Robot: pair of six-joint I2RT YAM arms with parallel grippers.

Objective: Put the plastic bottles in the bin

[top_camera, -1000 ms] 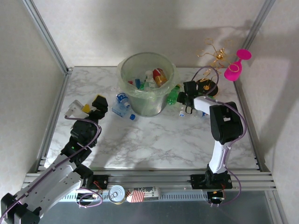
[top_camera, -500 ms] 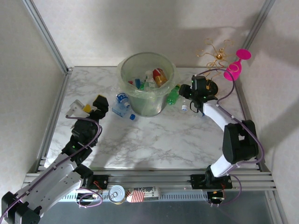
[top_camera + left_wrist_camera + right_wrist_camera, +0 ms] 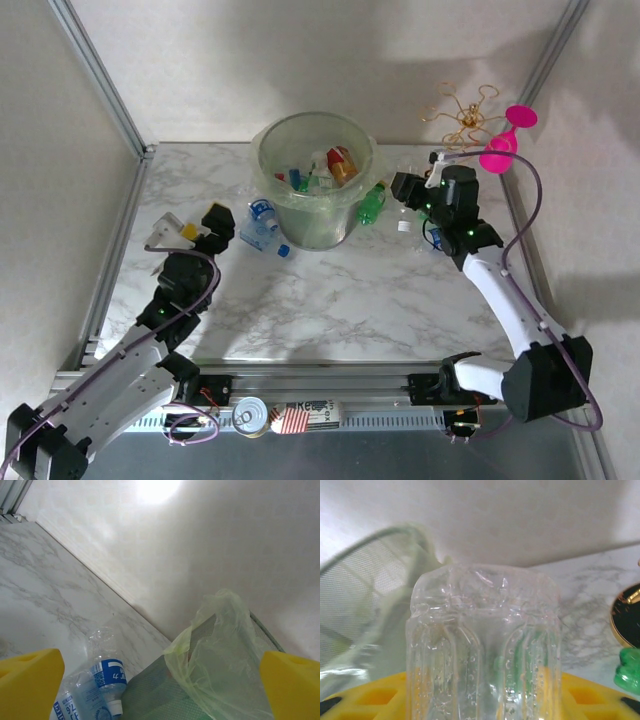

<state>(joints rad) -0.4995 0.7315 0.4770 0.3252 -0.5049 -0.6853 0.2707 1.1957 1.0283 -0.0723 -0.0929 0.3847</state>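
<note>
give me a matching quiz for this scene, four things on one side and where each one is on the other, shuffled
Things:
1. clear bottle
2. green bottle
3. pink wine glass
4. tin can

Places:
A. at the near edge, by the metal rail
B. on the table, just right of the bin
C. far right, beside the gold wire stand
D. in the right end effector

Pairs: 1-D, 2-B, 3-C, 4-A

clear crinkled plastic bottle [image 3: 482, 645]; mesh bin [image 3: 320, 230], filmy bag [image 3: 220, 645]; smooth marble-look table [image 3: 340, 290].
</note>
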